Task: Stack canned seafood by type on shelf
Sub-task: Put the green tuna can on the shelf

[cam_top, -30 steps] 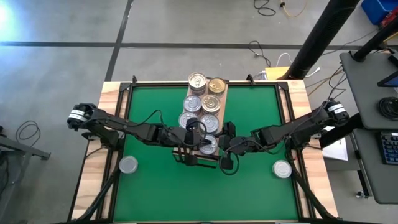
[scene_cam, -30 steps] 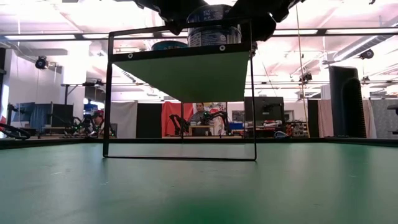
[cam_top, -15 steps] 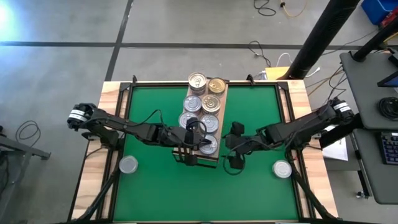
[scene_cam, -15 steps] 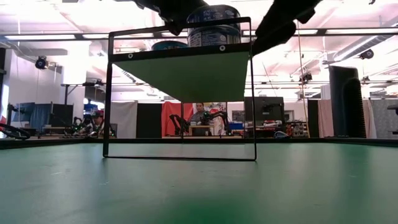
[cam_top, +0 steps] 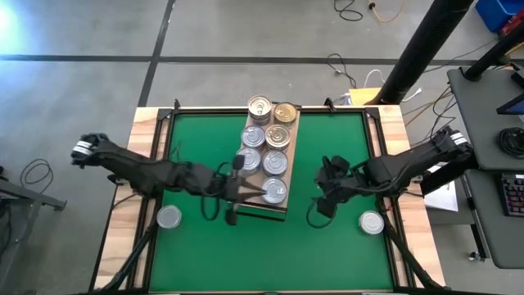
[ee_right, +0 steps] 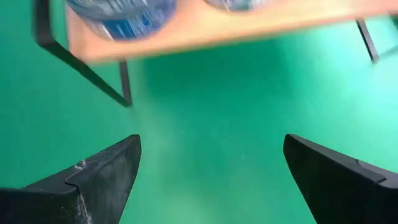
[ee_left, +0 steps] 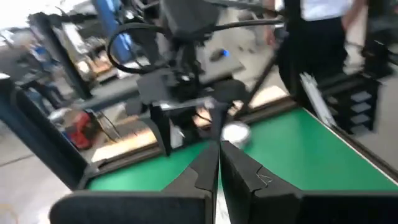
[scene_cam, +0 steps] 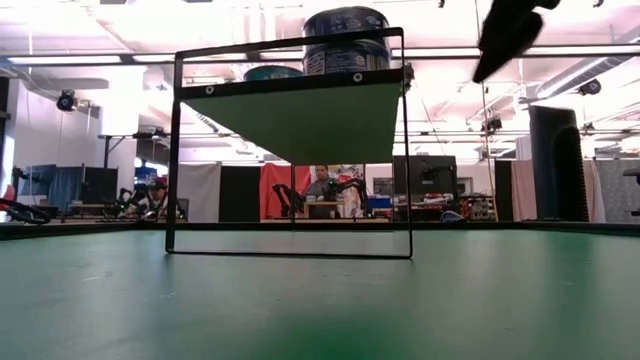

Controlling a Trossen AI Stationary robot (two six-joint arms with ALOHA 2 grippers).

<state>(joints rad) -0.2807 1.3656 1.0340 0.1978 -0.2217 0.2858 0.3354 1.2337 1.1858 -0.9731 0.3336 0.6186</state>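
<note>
From above, I see the shelf [cam_top: 282,211] at the green tabletop's [cam_top: 205,254] middle carrying tins [cam_top: 276,162] in two rows. My left gripper [cam_top: 232,215], clenched empty, sits beside its near end; my right gripper [cam_top: 322,205] hangs released nearby. Single tins lie by the left and right edges. Low down, tins [scene_cam: 345,42] top the shelf [scene_cam: 290,80].

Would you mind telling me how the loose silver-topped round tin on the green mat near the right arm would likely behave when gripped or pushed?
The loose silver-topped round tin looks rigid metal, so it should not deform. Short and flat on the green mat, it would probably slide rather than tip. Its smooth round wall may slip between the open right gripper's fingers.
</note>
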